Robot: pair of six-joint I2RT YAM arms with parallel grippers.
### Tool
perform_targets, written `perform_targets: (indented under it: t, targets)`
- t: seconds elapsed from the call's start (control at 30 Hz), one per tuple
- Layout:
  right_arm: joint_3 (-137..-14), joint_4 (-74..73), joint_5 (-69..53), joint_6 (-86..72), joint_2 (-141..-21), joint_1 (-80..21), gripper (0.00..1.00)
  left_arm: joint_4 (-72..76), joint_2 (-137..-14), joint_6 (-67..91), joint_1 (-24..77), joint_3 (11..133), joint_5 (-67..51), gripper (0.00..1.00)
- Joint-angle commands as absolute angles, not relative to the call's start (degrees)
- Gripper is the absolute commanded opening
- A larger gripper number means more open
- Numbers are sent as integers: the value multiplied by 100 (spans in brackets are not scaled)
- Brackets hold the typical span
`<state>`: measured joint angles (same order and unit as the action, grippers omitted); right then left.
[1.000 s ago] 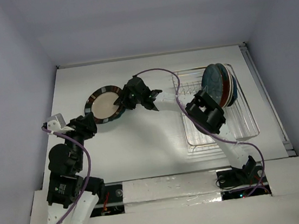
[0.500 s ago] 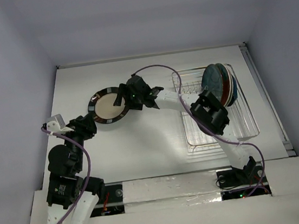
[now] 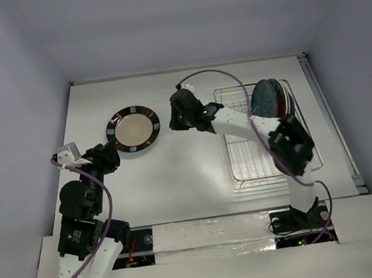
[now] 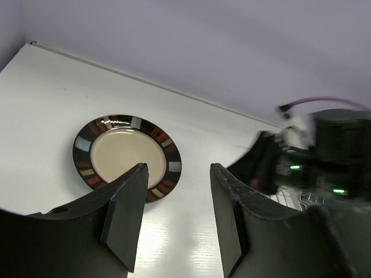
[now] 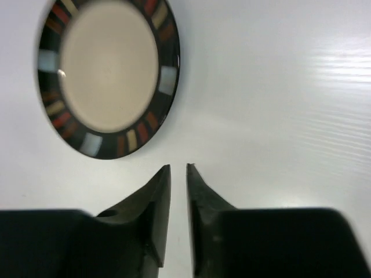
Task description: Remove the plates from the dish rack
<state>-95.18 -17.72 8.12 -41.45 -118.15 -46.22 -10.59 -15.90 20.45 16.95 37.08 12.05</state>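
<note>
The cream plate with the dark banded rim (image 3: 133,128) lies flat on the white table, left of the dish rack (image 3: 244,172). It also shows in the left wrist view (image 4: 126,156) and the right wrist view (image 5: 107,78). My right gripper (image 3: 175,116) (image 5: 178,168) hovers just right of that plate, jaws a narrow gap apart and empty. My left gripper (image 3: 110,150) (image 4: 177,168) is open and empty at the plate's near-left edge. Several plates stand upright at the rack's far end, the teal speckled one (image 3: 265,102) in front.
The chrome wire rack's near part holds nothing but prongs. The right arm's purple cable (image 3: 205,77) loops above the rack's far left corner. Walls close the table at the back and both sides.
The right gripper set the cream plate flat on the table, let go of its rim and pulled back to the right. The left arm has not moved.
</note>
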Motion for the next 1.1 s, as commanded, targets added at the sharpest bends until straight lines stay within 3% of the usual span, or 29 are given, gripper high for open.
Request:
perform_targets:
  t: [0.0, 0.03, 0.07, 0.2, 0.23, 0.33, 0.5, 0.57, 0.6, 0.63, 0.73, 0.8, 1.07]
  targets:
    - [-8899, -1669, 2358, -3411, -10067, -4658, 20, -870, -1503, 2057, 1731, 3700, 1187, 44]
    - [-8651, -1722, 2651, -3245, -9298, -4658, 7, -870, -1503, 2057, 1731, 3700, 1187, 44]
    - [-8405, -1792, 2985, -3000, -8907, -4658, 1, -879, -1494, 2057, 1731, 3700, 1187, 43]
    - [-7481, -2714, 4130, -2830, -7298, -4142, 0, -870, -1424, 2074, 1793, 3691, 1187, 27]
    - [-7158, -3003, 4192, -2795, -7017, -4000, 0, -896, -1424, 2074, 1793, 3709, 1187, 15]
    - [-6595, -3225, 4131, -2594, -6040, -3221, 0, -1019, -1371, 2092, 1793, 3779, 1187, 0]
    - [-6407, -3252, 3579, -2110, -5458, -2286, 0, -1046, -1423, 2109, 1793, 3779, 1187, 0]
    - [-6460, -3261, 3516, -2065, -5624, -2145, 1, -1037, -1450, 2101, 1793, 3771, 1187, 5]
    - [-6469, -3252, 3542, -2074, -5747, -2084, 7, -1020, -1459, 2109, 1793, 3771, 1187, 9]
    - [-6486, -3252, 3490, -2074, -5992, -2022, 19, -1011, -1459, 2109, 1793, 3762, 1187, 17]
    - [-6434, -3007, 3147, -2004, -6423, -1785, 37, -1028, -1459, 2118, 1793, 3771, 1187, 27]
    - [-6460, -2945, 3050, -1986, -6617, -1715, 41, -1028, -1476, 2118, 1793, 3771, 1187, 29]
    - [-6574, -2830, 3147, -1802, -7329, -1547, 41, -1028, -1477, 2101, 1793, 3771, 1187, 33]
